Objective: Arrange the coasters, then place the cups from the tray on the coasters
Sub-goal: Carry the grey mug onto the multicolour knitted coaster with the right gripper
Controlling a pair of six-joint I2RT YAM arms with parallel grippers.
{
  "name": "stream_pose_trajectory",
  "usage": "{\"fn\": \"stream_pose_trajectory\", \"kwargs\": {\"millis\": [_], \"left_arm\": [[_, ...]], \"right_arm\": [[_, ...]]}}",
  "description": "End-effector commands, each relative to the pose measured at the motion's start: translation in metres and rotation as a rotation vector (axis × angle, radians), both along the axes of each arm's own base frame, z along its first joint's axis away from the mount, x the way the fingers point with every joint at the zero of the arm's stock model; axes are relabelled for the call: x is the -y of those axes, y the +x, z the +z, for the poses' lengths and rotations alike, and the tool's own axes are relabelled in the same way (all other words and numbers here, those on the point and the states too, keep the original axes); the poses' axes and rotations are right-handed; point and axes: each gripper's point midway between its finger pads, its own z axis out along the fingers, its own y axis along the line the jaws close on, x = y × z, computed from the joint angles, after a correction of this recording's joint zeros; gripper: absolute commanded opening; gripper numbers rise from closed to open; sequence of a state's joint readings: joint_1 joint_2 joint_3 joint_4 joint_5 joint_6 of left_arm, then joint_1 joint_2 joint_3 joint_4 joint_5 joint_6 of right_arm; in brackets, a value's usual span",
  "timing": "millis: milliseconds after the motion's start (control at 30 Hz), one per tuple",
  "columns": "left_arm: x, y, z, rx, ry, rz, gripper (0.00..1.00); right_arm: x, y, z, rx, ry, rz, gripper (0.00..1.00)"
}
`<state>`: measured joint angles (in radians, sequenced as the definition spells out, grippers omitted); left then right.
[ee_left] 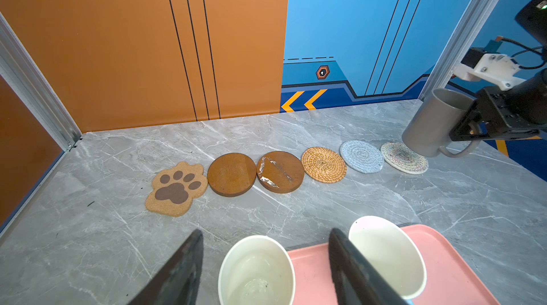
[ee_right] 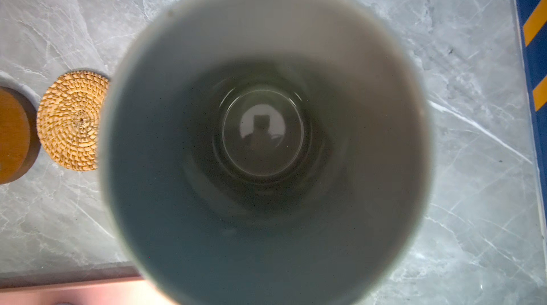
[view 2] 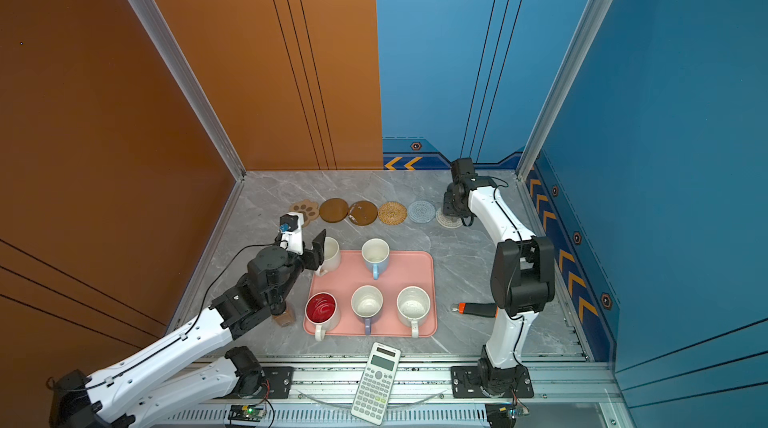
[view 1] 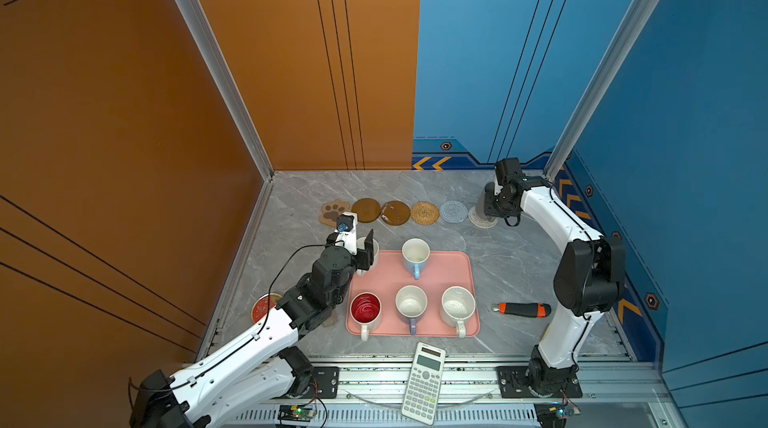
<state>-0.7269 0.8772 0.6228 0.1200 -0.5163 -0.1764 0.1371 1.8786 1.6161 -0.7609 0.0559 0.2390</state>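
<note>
The right gripper (ee_left: 466, 126) is clenched on the handle of the grey mug (ee_left: 429, 123). The mug hangs below it, over the whitish woven coaster (ee_left: 404, 160) (whether the two touch is unclear). The left gripper (ee_left: 265, 244) is released, its fingers either side of the white mug (ee_left: 256, 271) at a corner of the pink tray (ee_left: 310, 262). The light blue mug (ee_left: 387, 256) sits just outside one finger.

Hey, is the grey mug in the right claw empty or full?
Empty: the right wrist view looks straight down into the grey mug, showing only its bare, glossy bottom.
</note>
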Motion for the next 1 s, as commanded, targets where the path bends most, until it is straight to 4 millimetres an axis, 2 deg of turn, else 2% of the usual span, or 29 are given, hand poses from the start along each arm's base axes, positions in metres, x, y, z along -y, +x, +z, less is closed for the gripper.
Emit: {"fn": "stream_pose_trajectory", "kwargs": {"millis": [0, 200, 967], "left_arm": [[-0.006, 0.002, -0.003, -0.009, 0.014, 0.025, 0.67], [-0.008, 0.003, -0.002, -0.007, 0.015, 0.034, 0.67], [-0.011, 0.004, -0.004, -0.015, 0.018, 0.044, 0.67]], "right_arm": [[0.005, 0.025, 0.025, 0.094, -0.026, -0.002, 0.0], [0.005, 0.035, 0.017, 0.086, -0.042, -0.002, 0.0], [0.008, 0.037, -0.008, 0.049, -0.063, -0.017, 0.0]]}}
